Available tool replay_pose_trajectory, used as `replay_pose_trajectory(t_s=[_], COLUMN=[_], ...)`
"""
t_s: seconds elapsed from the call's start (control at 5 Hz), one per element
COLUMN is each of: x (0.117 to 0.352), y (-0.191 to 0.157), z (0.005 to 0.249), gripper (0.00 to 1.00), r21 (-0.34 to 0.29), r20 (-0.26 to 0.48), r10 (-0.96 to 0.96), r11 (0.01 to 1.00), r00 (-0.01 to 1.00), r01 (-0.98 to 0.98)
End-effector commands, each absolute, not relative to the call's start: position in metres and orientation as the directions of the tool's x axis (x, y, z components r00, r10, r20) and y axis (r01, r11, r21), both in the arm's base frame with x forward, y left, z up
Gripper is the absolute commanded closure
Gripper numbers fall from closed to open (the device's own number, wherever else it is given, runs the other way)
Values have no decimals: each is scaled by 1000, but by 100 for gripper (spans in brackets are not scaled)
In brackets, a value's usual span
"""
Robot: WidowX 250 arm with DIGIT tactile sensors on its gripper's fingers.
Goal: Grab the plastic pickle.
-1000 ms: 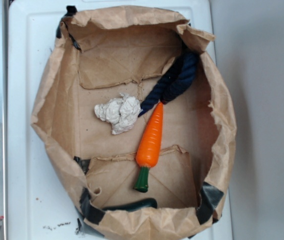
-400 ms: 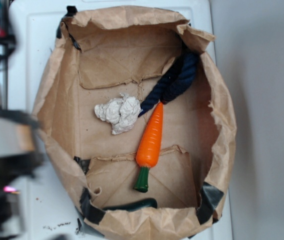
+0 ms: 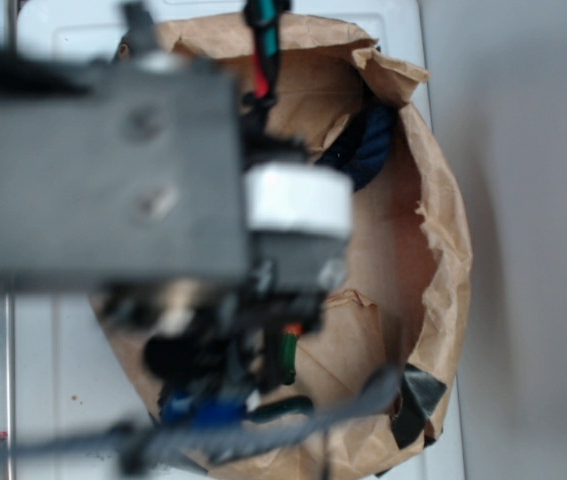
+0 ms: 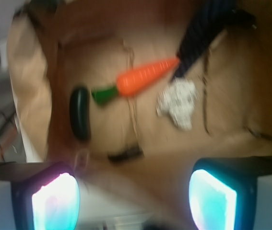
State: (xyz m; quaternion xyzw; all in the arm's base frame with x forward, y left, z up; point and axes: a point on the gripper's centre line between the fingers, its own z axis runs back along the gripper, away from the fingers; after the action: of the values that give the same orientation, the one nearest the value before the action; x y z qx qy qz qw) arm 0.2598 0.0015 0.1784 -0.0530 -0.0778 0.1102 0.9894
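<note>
The plastic pickle is a glossy dark green piece lying on the floor of the brown paper bag, close to its wall. In the exterior view only part of the pickle shows, under the blurred arm. My gripper hangs above the inside of the bag, with the pickle in the wrist view. It is open, with two glowing fingers wide apart and nothing between them.
An orange carrot with a green stem lies beside the pickle. A crumpled white wad and a navy rope lie further in. The bag wall stands on a white surface.
My arm has swung in from the left and now covers most of the bag in the exterior view. The pickle, carrot and rope have not moved.
</note>
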Motion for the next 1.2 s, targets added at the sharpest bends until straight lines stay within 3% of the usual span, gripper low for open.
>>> replay_pose_trajectory(t_s=[0.0, 0.2, 0.4, 0.8, 1.0], x=[275, 272, 266, 257, 263], y=[38, 22, -7, -53, -64], z=[138, 108, 96, 85, 83], gripper=[0, 0, 0, 0, 0], r21=[-74, -37, -40, -178, -323], r20=[205, 167, 143, 88, 70], r10=[300, 234, 146, 28, 54], r11=[954, 972, 989, 984, 946], r00=[931, 958, 979, 996, 996], r01=[-291, -231, -141, -12, -28])
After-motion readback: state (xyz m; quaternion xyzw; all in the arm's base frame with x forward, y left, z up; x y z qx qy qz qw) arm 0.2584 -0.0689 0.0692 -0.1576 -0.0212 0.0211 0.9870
